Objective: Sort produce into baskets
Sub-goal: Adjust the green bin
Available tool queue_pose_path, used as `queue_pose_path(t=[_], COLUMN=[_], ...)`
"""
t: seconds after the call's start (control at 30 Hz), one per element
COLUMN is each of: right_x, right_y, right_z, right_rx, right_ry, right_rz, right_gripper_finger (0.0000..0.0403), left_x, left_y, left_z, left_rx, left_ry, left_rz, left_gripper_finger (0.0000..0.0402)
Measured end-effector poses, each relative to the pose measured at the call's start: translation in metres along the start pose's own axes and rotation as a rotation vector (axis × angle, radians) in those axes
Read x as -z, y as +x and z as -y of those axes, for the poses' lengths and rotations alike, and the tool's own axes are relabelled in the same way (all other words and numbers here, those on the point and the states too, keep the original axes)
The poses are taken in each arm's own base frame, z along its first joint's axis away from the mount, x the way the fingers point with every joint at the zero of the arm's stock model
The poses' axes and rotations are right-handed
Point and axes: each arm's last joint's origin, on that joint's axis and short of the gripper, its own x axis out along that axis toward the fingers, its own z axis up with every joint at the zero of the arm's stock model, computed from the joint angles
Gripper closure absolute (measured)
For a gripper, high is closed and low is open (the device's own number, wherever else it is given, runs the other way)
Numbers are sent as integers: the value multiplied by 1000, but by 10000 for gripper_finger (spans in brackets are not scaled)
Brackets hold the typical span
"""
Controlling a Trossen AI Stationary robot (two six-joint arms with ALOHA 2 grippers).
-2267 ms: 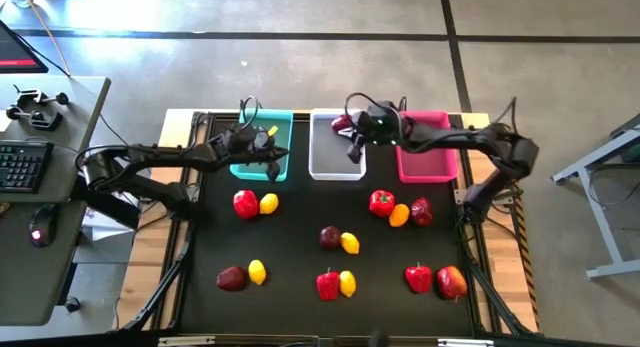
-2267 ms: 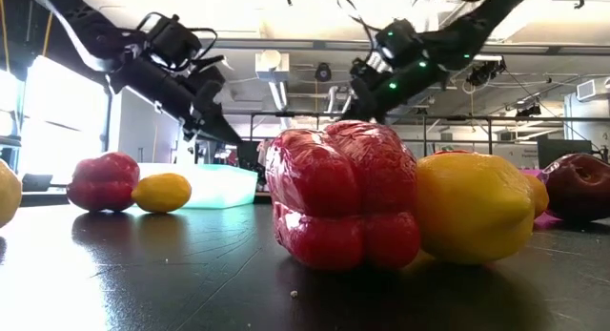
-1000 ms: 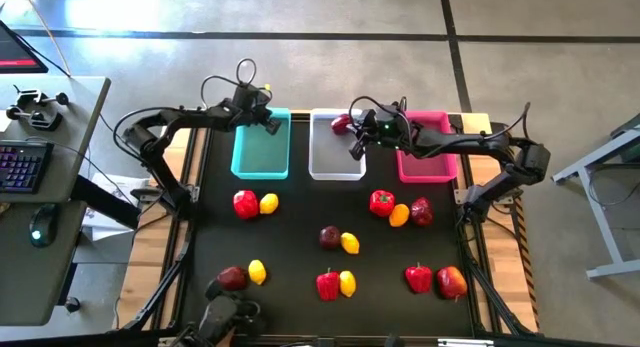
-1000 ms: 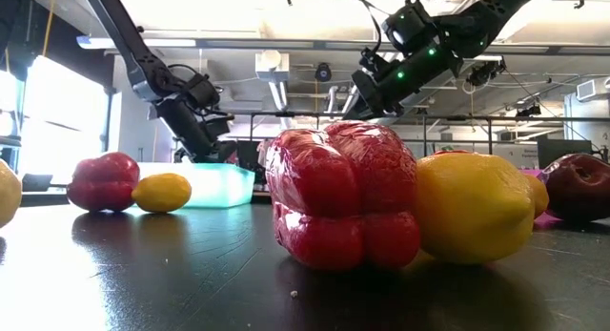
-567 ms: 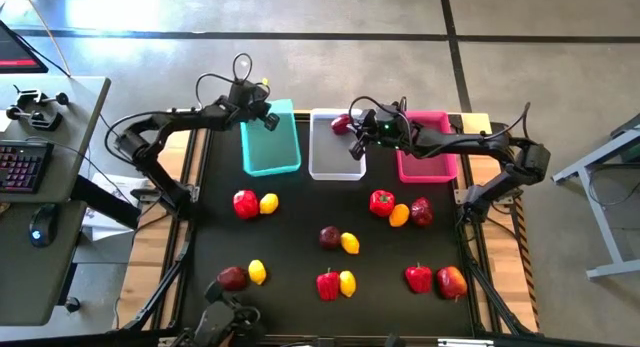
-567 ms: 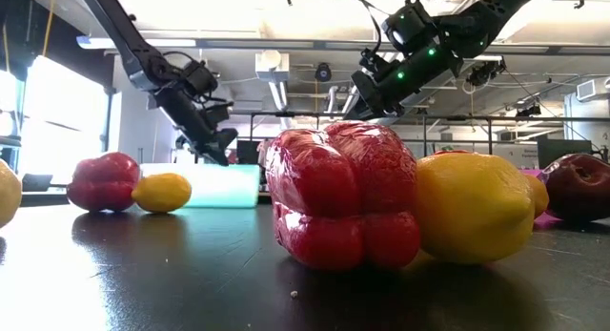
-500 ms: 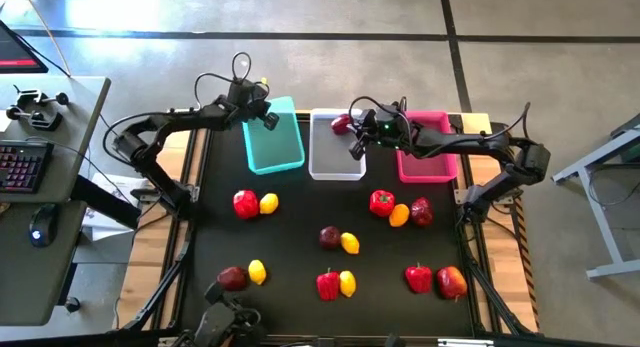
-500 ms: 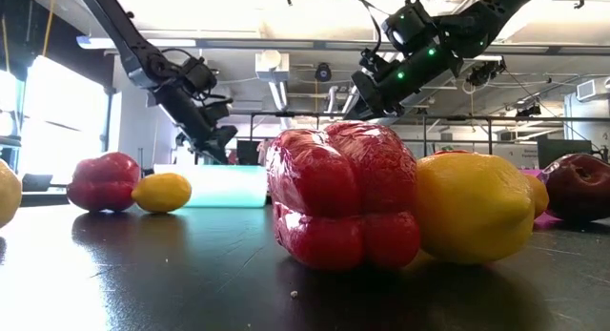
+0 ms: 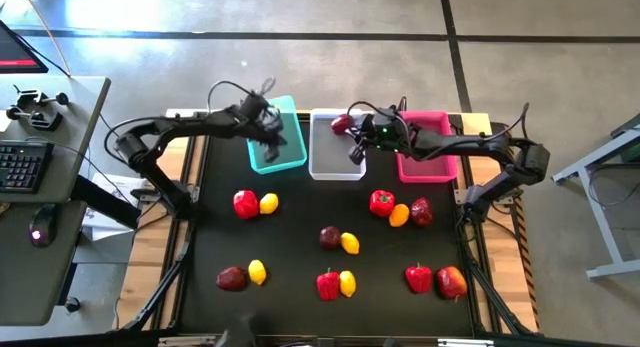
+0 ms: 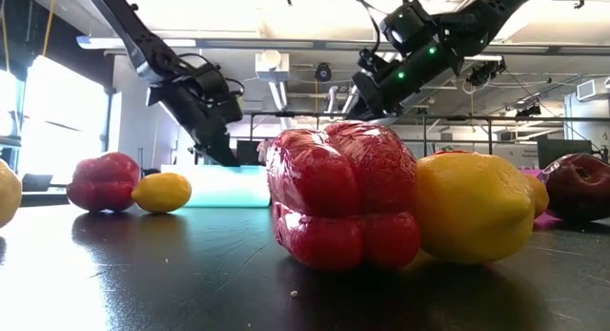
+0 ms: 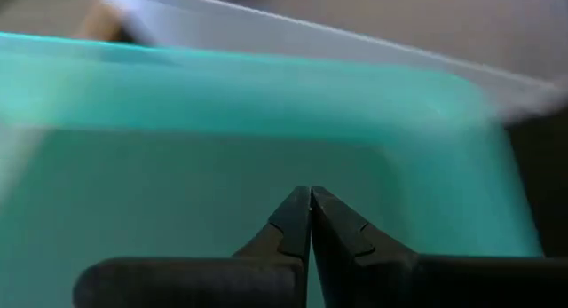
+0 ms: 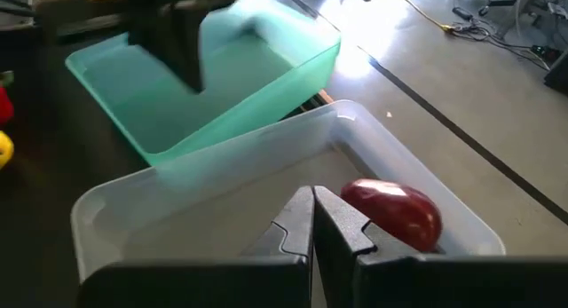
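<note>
Left gripper (image 9: pixel 268 127) hangs over the teal basket (image 9: pixel 283 152), fingers (image 11: pixel 293 221) pressed together on nothing; the basket sits skewed at the far edge of the black surface (image 9: pixel 300 227), its near corner just beside the white basket (image 9: pixel 335 162). Right gripper (image 9: pixel 356 135) hovers over the white basket with fingers (image 12: pixel 297 221) likewise closed and empty, a maroon fruit (image 12: pixel 392 212) lying in that basket's far corner, the pink basket (image 9: pixel 425 157) just beyond. The remaining produce lies in loose pairs and threes across the near surface, among them a red pepper (image 9: pixel 244 203) touching a lemon (image 9: pixel 269 202), with bare black lanes between the clusters and the baskets.
</note>
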Motion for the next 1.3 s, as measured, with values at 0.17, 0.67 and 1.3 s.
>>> queue_pose_path(t=[0.17,0.67,1.3], right_x=[0,1,5], right_y=[-1,-1,-1], right_z=[-6,-12,-12], right_rx=[-17,-34,-37], right_ry=[-10,-54,-66], right_rz=[-3,-13,-49], right_gripper_finger=[403,403,403], left_x=[5,13,21], left_y=[8,-8,-51], left_z=[30,55,25], left_rx=[148,-110,-431], left_ry=[30,-54,-187], left_rz=[-126,-435,-495], left_gripper_finger=[401,401,401])
